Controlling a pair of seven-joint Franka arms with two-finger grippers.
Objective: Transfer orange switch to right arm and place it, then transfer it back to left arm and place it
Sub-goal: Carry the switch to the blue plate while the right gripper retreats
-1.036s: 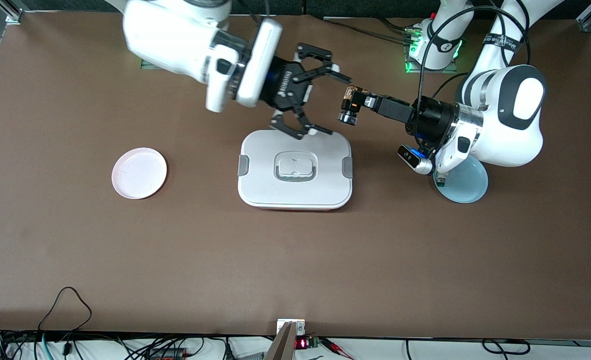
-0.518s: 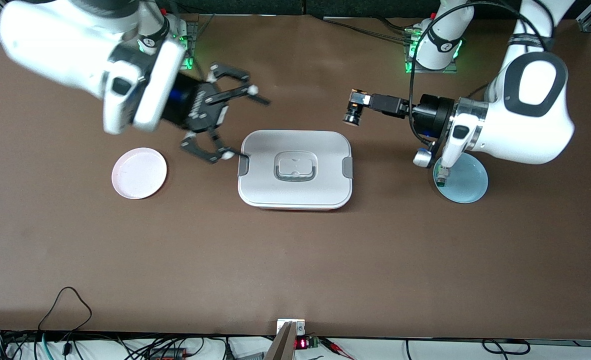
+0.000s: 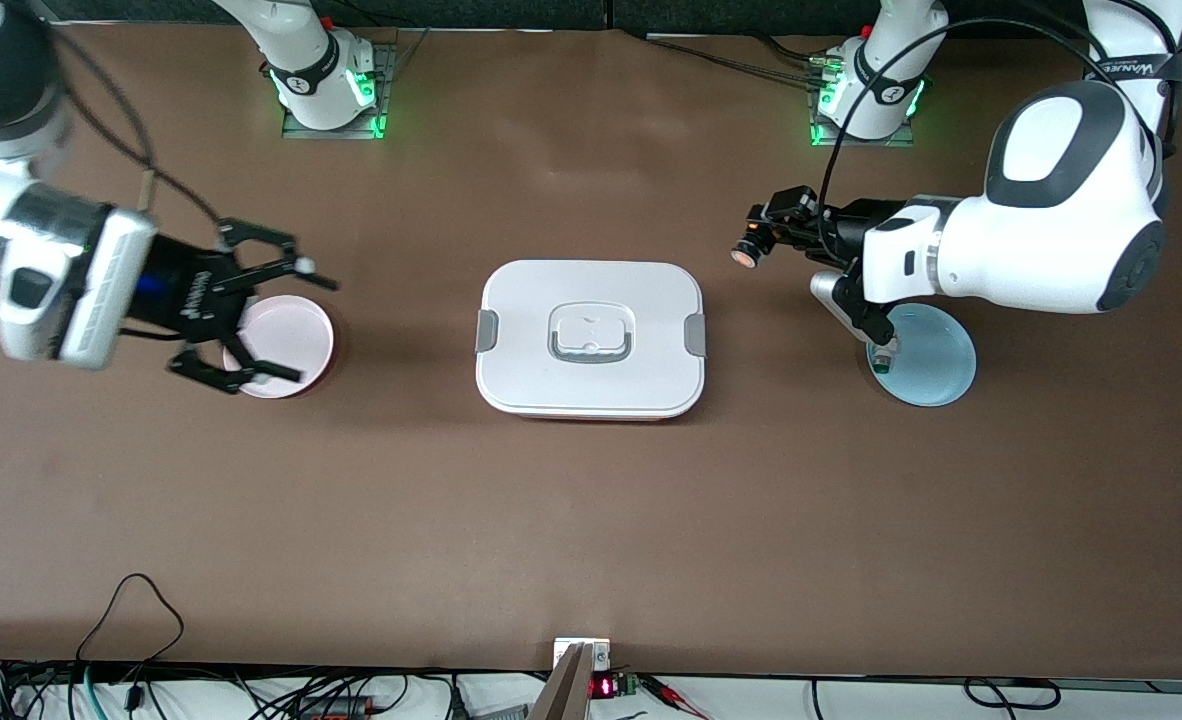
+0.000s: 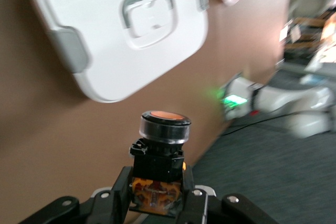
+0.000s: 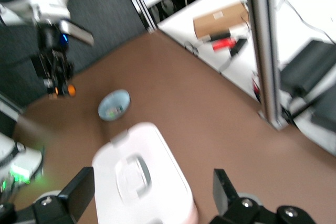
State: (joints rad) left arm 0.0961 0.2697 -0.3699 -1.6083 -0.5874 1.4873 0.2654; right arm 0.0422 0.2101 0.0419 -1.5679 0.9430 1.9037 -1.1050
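Note:
The orange switch [image 3: 749,253] hangs in the air over bare table between the box [image 3: 591,340] and the left arm's base. My left gripper [image 3: 769,236] is shut on its black body. In the left wrist view the switch [image 4: 163,129] stands between the fingers [image 4: 113,192], orange face out toward the box [image 4: 121,30]. My right gripper [image 3: 296,322] hangs open and empty over the pink plate [image 3: 303,345], well away from the box. In the right wrist view its gripper [image 5: 152,192] frames the box [image 5: 142,182], with the switch [image 5: 70,91] small in the distance.
A light blue plate [image 3: 936,365] lies under the left arm's wrist, toward that arm's end of the table. A small white-and-green component [image 3: 883,360] sits at its rim. Cables run along the table edge nearest the front camera.
The right arm swung from above the box out toward its own end, now over the pink plate, still open. The left arm drew the switch back a little and turned its orange face into view.

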